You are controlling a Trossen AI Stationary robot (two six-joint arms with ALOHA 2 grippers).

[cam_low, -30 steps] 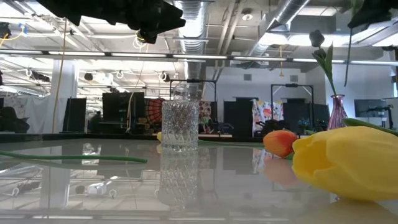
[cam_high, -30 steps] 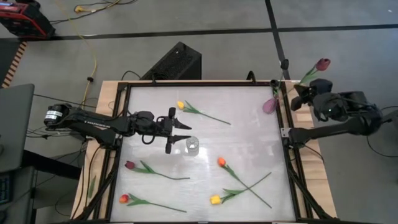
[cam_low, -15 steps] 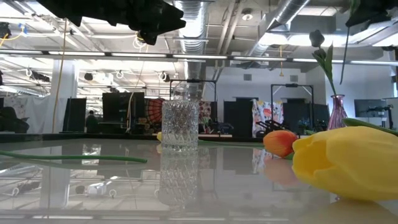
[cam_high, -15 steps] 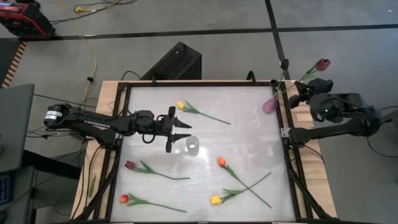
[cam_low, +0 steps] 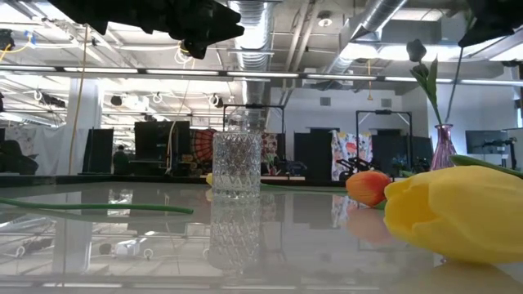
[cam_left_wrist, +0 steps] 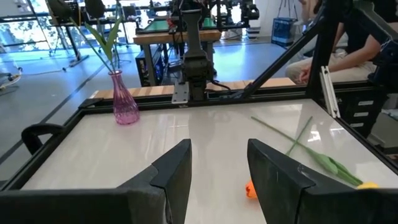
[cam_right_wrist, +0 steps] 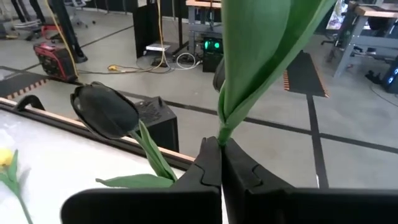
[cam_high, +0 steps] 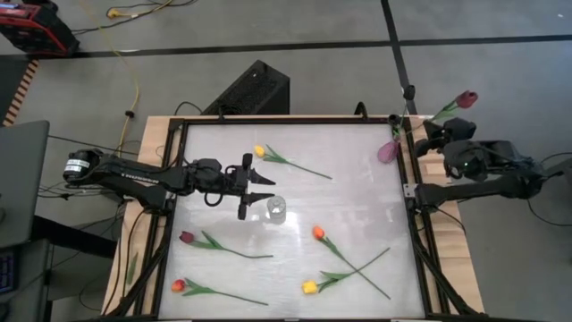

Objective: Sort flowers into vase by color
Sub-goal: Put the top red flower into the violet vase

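High view, hidden parts: the right tool [cam_high: 435, 131] is mostly lost under its own dark wrist, just outside the worktop's [cam_high: 357, 188] far right corner; its fingers do not show from above.
Low view, cut off: both arms show only as dark shapes along the upper edge; a yellow tulip head [cam_low: 458, 212] fills the near right and runs out of the picture.
Right tool: in the right wrist view the fingers [cam_right_wrist: 208, 163] are pressed together on the green stem of a maroon tulip [cam_high: 464, 97], whose head hangs beyond the worktop's far right corner, over the floor.
Pink vase [cam_high: 388, 150]: stands at the far right corner of the worktop, just beside the right tool; one dark tulip [cam_right_wrist: 106, 112] already stands in it.
Left tool [cam_high: 253, 191]: hovers over the middle of the worktop, fingers [cam_left_wrist: 177, 174] moderately spread and holding nothing.
Clear glass vase [cam_high: 276, 208]: just beside the left tool, near the worktop's centre, upright; nothing shows in it.
Loose tulips: a yellow one [cam_high: 260, 152] toward the far edge; a maroon one [cam_high: 187, 238] and a red-orange one [cam_high: 178, 286] near the left edge and near left corner; an orange one [cam_high: 317, 233] and a yellow one [cam_high: 309, 287] toward the near right, their stems crossing.
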